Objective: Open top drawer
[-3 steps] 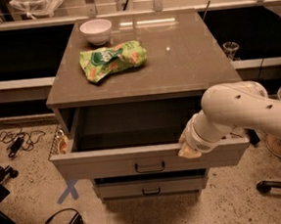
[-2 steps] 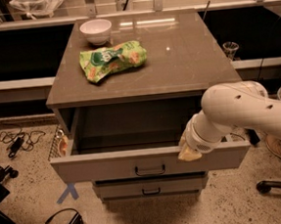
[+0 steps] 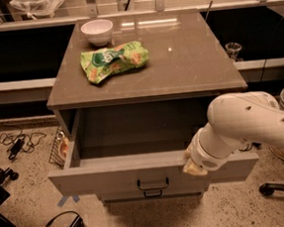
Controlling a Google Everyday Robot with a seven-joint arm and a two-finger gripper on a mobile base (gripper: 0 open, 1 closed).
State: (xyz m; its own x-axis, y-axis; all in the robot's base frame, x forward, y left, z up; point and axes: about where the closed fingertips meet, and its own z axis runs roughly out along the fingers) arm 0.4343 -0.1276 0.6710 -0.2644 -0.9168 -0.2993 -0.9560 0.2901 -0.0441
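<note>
Grey-beige top drawer [image 3: 108, 180], already well out: pull straight toward frame bottom, no skew. Gripper [image 3: 194, 165] at panel rim, lower right; shut on it.

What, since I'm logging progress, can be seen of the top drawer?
The top drawer is pulled far out. It looks grey-beige, with a wide flat front panel, a small black bar handle at its middle and a deep plain grey interior; nothing shows inside. The pincer sits against its front rim, right of the handle.
</note>
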